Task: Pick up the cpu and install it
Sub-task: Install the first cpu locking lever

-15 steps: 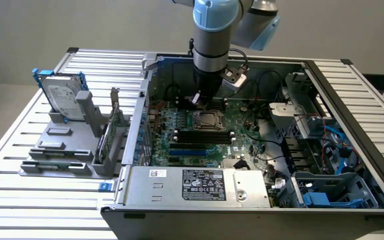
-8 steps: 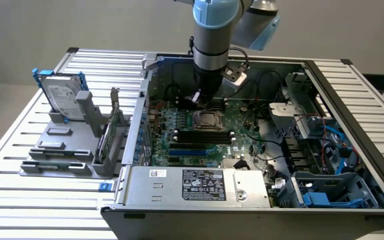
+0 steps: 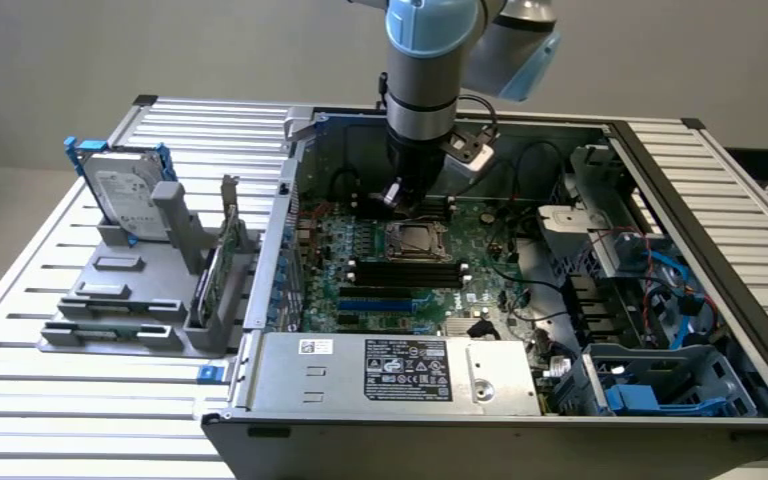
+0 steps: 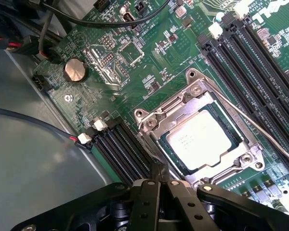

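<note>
Hovering just above the socket (image 4: pixel 202 139) on the motherboard (image 4: pixel 149 62), the hand (image 4: pixel 160 185) has its fingers pressed together, holding nothing. The cpu (image 4: pixel 202 137) already sits inside the socket frame, so placement looks done; securing it would call for the retention lever (image 4: pixel 250 122) beside the socket.

Lab: slatted workbench (image 3: pixel 37 330), opened PC (image 3: pixel 491 270)

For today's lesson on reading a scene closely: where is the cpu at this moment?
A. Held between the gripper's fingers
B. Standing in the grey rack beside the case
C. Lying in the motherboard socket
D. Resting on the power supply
C: the cpu lies flat inside the socket frame on the motherboard, and the gripper is shut with nothing between its fingers, close above the socket's edge.
</note>
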`<state>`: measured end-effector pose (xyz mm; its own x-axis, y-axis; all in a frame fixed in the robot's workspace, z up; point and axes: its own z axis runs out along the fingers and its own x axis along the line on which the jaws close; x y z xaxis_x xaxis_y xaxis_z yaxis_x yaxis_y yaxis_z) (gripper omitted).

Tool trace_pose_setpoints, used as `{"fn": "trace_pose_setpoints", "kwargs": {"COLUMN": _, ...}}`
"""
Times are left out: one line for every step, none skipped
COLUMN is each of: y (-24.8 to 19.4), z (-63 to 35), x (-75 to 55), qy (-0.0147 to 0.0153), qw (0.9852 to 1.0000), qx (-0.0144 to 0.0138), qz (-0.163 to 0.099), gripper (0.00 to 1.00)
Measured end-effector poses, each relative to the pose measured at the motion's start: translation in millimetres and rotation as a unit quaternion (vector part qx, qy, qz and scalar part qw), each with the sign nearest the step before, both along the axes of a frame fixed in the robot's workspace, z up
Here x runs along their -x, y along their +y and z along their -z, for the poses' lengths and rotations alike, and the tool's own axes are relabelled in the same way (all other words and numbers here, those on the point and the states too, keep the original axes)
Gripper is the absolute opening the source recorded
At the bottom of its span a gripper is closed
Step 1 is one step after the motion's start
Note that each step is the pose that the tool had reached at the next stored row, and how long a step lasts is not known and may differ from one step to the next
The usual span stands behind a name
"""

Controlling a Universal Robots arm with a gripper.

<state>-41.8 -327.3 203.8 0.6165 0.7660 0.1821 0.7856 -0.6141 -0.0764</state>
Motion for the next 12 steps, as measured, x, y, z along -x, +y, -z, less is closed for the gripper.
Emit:
{"fn": "trace_pose_setpoints", "kwargs": {"y": 0.7, "z": 0.1, "x": 0.0, "qy": -0.0001, "qw": 1.0000, "qx": -0.0001, "qz": 0.001, "gripper": 0.11}}
{"fn": "trace_pose_setpoints", "kwargs": {"y": 1.4, "z": 0.1, "x": -0.1, "qy": -0.0001, "qw": 1.0000, "qx": -0.0002, "qz": 0.002, "gripper": 0.11}}
{"fn": "trace_pose_setpoints", "kwargs": {"y": 2.1, "z": 0.1, "x": 0.1, "qy": -0.0001, "qw": 1.0000, "qx": -0.0002, "qz": 0.003, "gripper": 0.11}}
{"fn": "trace_pose_setpoints", "kwargs": {"y": 2.5, "z": 0.2, "x": 0.5, "qy": -0.0001, "qw": 1.0000, "qx": -0.0003, "qz": 0.004, "gripper": 0.11}}
{"fn": "trace_pose_setpoints", "kwargs": {"y": 2.6, "z": 0.1, "x": 1.1, "qy": -0.0001, "qw": 1.0000, "qx": -0.0002, "qz": 0.005, "gripper": 0.11}}
{"fn": "trace_pose_setpoints", "kwargs": {"y": 2.7, "z": 0.1, "x": 1.7, "qy": -0.0001, "qw": 1.0000, "qx": -0.0002, "qz": 0.007, "gripper": 0.11}}
{"fn": "trace_pose_setpoints", "kwargs": {"y": 2.7, "z": 0.1, "x": 1.9, "qy": -0.0001, "qw": 1.0000, "qx": -0.0002, "qz": 0.008, "gripper": 0.11}}
{"fn": "trace_pose_setpoints", "kwargs": {"y": 2.7, "z": 0.1, "x": 1.9, "qy": -0.0001, "qw": 1.0000, "qx": -0.0002, "qz": 0.008, "gripper": 0.11}}
{"fn": "trace_pose_setpoints", "kwargs": {"y": 2.7, "z": 0.2, "x": 1.9, "qy": -0.0001, "qw": 1.0000, "qx": -0.0002, "qz": 0.009, "gripper": 0.11}}
{"fn": "trace_pose_setpoints", "kwargs": {"y": 2.7, "z": 0.2, "x": 1.9, "qy": -0.0001, "qw": 1.0000, "qx": -0.0003, "qz": 0.009, "gripper": 0.11}}
{"fn": "trace_pose_setpoints", "kwargs": {"y": 2.7, "z": 0.2, "x": 2.0, "qy": -0.0001, "qw": 1.0000, "qx": -0.0002, "qz": 0.009, "gripper": 0.11}}
{"fn": "trace_pose_setpoints", "kwargs": {"y": 2.7, "z": 0.2, "x": 2.0, "qy": -0.0001, "qw": 1.0000, "qx": -0.0003, "qz": 0.009, "gripper": 0.11}}
